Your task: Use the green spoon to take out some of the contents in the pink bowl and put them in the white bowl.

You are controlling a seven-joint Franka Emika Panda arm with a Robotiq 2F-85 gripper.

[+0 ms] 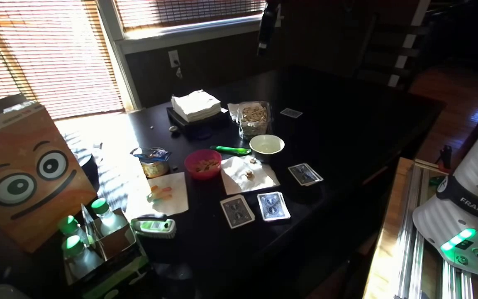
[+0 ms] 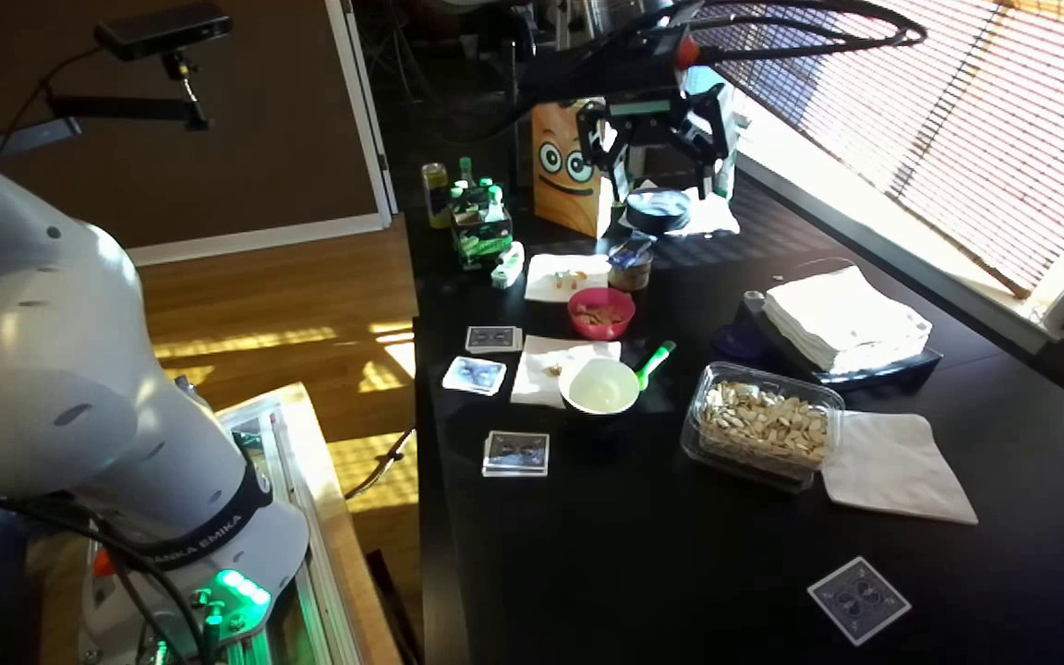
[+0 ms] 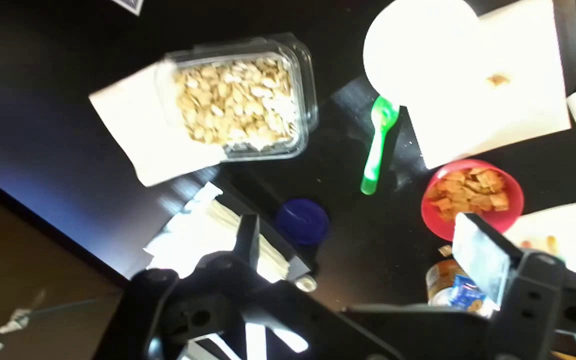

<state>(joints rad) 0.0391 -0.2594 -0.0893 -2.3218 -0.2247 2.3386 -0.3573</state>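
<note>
In an exterior view the arm [image 2: 29, 360] stands far left, its gripper [image 2: 663, 183] pointing down at upper centre, jaws spread wide

The Robotiq gripper [image 2: 663, 182] hangs, jaws spread, above the black table [image 2: 661, 554], where the green spoon [image 2: 655, 363] lies just beside the white bowl [image 2: 600, 388]; brown pieces [image 2: 598, 315] lie in the pink bowl [image 2: 602, 332].

In the wrist view, glare blanks the white bowl [image 3: 415, 47]; the gripper [image 3: 358, 221] partly hides the pink bowl [image 3: 435, 222].
</note>
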